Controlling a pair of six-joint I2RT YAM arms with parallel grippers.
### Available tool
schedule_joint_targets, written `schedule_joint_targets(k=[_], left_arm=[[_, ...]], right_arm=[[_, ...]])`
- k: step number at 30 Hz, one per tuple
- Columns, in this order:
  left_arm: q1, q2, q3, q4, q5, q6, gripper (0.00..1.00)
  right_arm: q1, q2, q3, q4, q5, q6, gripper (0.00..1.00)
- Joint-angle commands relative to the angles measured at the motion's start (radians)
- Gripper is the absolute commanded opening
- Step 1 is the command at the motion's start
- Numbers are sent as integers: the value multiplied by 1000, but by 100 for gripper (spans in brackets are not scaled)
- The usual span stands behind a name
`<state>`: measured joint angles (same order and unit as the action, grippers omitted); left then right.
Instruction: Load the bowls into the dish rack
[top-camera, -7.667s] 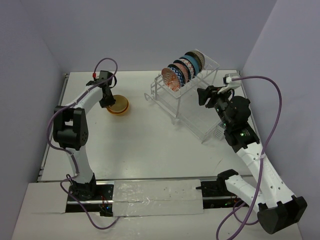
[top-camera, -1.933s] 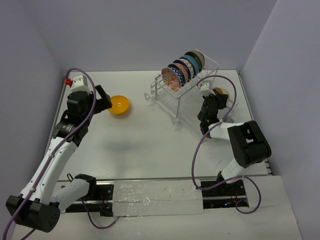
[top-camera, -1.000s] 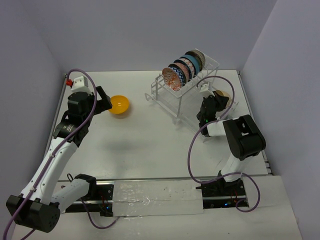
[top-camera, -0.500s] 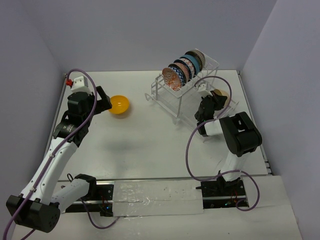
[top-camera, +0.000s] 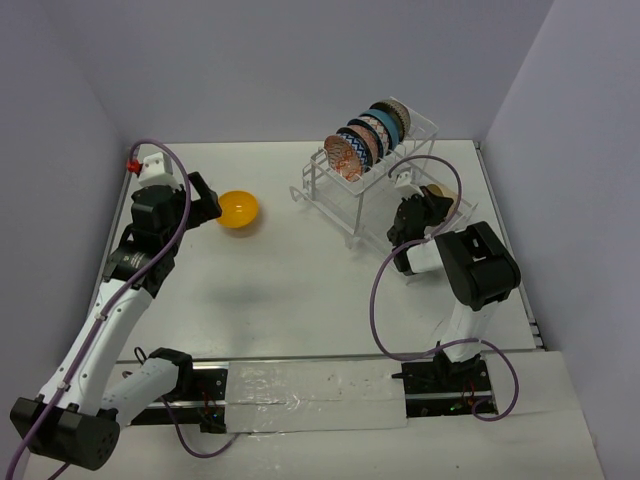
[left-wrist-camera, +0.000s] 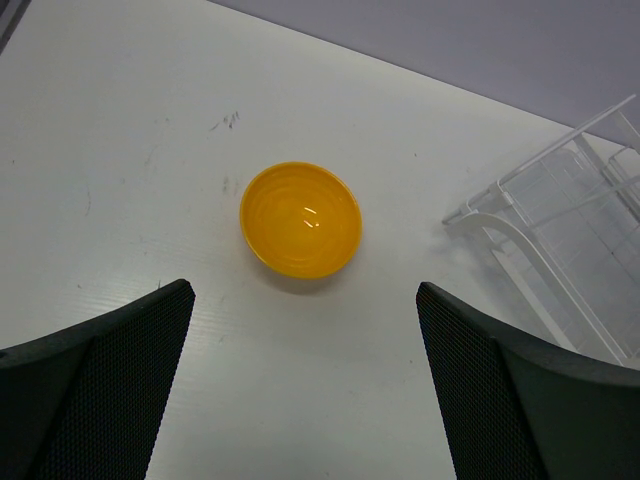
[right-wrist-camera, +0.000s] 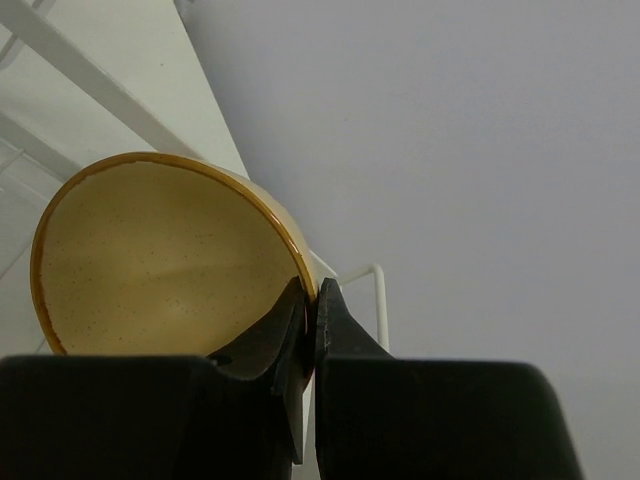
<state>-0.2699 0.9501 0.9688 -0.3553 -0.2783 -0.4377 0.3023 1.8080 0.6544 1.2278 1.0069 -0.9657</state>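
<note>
An orange-yellow bowl (top-camera: 239, 210) sits upright on the table at the left. My left gripper (top-camera: 203, 201) hovers just left of it, open. In the left wrist view the bowl (left-wrist-camera: 300, 218) lies ahead of the gripper (left-wrist-camera: 303, 290), apart from both fingers. My right gripper (right-wrist-camera: 312, 297) is shut on the rim of a tan bowl (right-wrist-camera: 150, 255), one finger inside and one outside. That tan bowl (top-camera: 439, 191) is tilted at the near right side of the white wire dish rack (top-camera: 309, 182). Several patterned and blue bowls (top-camera: 365, 138) stand on edge in the rack's top slots.
The rack's clear tray and white legs (left-wrist-camera: 545, 230) reach into the right of the left wrist view. A white rack wire (right-wrist-camera: 375, 275) stands just behind the tan bowl. Purple walls enclose the table at the back and on both sides. Cables loop off both arms.
The right gripper has moved lower and closed on the tan bowl. The left arm has risen well up near the orange-yellow bowl, now fully open.
</note>
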Motion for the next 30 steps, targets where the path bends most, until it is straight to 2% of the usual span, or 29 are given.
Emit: schedule_joint_targets(k=[1,9,11,16,26,30], left_arm=[[-3,-23,-7,41,-6,14,99],[-5,-30,-8,42,-10,16,99],[-5,-34,-8,42,-13,16,99],[-9,-40,-10,44,-18,19,99],[-11,-50,-12,44,-25,22,99],[-12,-53,-13,45,-28,24,99]], right_arm=[[14,-26,-1,9,1,15,4],[20,-9,5,-30,18,4,7],[18,11,20,4,68,-11,6],[20,48,24,125,79,-120,6],[21,33,10,142,93,-157,6],[23,62,28,225,105,-243,6]])
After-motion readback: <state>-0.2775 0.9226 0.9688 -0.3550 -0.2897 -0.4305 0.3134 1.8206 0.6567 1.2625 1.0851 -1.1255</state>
